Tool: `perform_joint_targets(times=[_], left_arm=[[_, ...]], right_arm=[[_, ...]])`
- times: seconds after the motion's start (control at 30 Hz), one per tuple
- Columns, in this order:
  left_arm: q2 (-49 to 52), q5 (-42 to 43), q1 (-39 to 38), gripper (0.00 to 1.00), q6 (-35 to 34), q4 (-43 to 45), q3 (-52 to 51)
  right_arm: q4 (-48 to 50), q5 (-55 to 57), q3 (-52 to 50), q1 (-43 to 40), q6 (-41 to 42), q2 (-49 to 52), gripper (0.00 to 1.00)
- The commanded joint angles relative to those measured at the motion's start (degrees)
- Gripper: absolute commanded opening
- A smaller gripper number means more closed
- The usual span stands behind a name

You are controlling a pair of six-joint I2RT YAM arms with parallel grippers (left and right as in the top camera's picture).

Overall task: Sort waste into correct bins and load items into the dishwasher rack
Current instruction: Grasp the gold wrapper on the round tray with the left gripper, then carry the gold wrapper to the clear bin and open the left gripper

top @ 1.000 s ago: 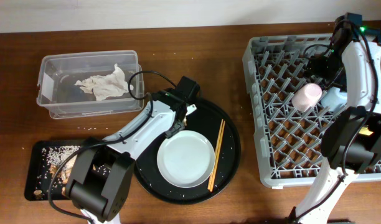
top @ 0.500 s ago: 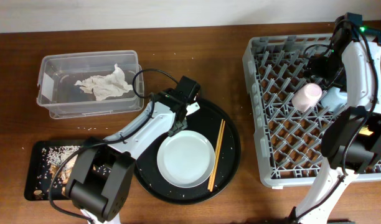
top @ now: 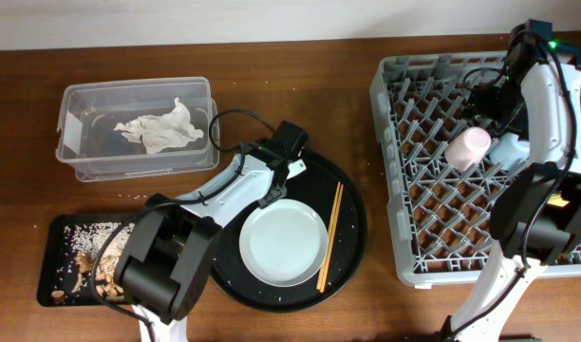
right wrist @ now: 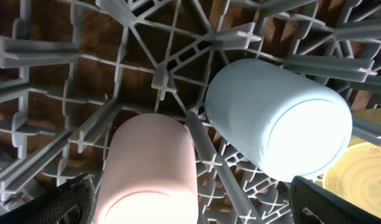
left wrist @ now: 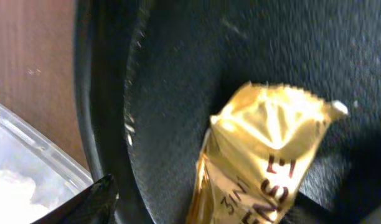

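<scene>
The gold-brown foil wrapper lies on the large round black tray near its upper-left rim. My left gripper is open, with a finger on either side of the wrapper. The white plate and the chopsticks lie on the same tray. My right gripper is open and empty over the grey rack, above the pink cup and the light blue cup lying in it. The yellow-green bowl shows at the right edge.
The clear tub at the back left holds crumpled white tissue. The shallow black tray at the front left holds rice and brown scraps. The tub's corner is close to my left gripper.
My left gripper has shifted slightly right over the round tray's rim. The right arm has not moved.
</scene>
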Motion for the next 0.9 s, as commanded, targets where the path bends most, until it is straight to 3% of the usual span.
perform_joint_targets(times=[0.0, 0.2, 0.27, 0.3, 0.5, 0.7, 0.87], left_arm=[[0.96, -0.59, 0.20, 0.70, 0.50, 0.33, -0.55], [0.96, -0.59, 0.13, 0.41, 0.50, 0.33, -0.55], [0.87, -0.59, 0.00, 0.11, 0.15, 0.33, -0.52], [0.72, -0.59, -0.11, 0.04, -1.55, 0.33, -0.50], [-3.48, -0.59, -1.66, 0.01, -10.08, 0.33, -0.02], [-16.35, -0.85, -2.34, 0.01, -17.18, 2.58, 0.68], [-24.39, -12.20, 1.68, 0.01, -20.70, 12.24, 0.68]], right_arm=[[0.02, 0.09, 0.22, 0.09, 0.46, 0.28, 0.98], [0.02, 0.09, 0.22, 0.09, 0.46, 0.28, 0.98], [0.02, 0.09, 0.22, 0.09, 0.46, 0.28, 0.98], [0.02, 0.09, 0.22, 0.09, 0.46, 0.28, 0.98], [0.02, 0.09, 0.22, 0.09, 0.46, 0.28, 0.98], [0.02, 0.09, 0.22, 0.09, 0.44, 0.28, 0.98], [0.02, 0.09, 0.22, 0.09, 0.46, 0.28, 0.98]])
